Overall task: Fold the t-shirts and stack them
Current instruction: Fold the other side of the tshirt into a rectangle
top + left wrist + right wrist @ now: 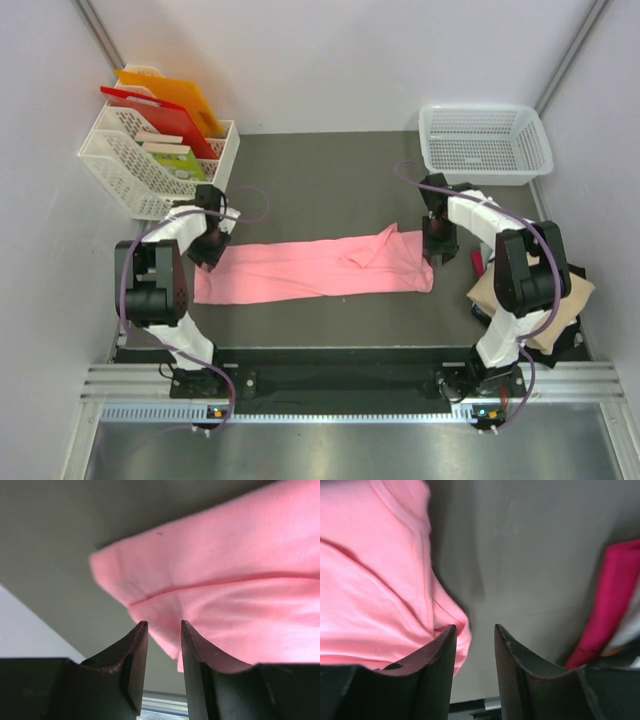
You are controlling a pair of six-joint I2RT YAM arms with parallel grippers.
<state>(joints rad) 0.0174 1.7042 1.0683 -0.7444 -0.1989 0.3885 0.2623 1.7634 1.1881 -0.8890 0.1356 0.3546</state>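
Note:
A salmon-pink t-shirt [315, 267] lies on the dark table as a long folded strip running left to right. My left gripper [209, 257] hangs over its left end. In the left wrist view its jaws [164, 622] stand a little apart, with the pink cloth [225, 575] below the tips and nothing pinched. My right gripper [437, 252] is at the strip's right end. There its jaws [475, 626] are also parted: the left finger is over the shirt's corner [370, 580], the gap over bare table. A tan folded t-shirt [535, 290] tops a pile at the right.
A red cloth [615, 605] and a dark one [572, 338] show at the edges of that pile, close to the right arm's base. A white mesh basket [485, 145] stands at the back right. A white rack [130, 165] holding boards stands at the back left.

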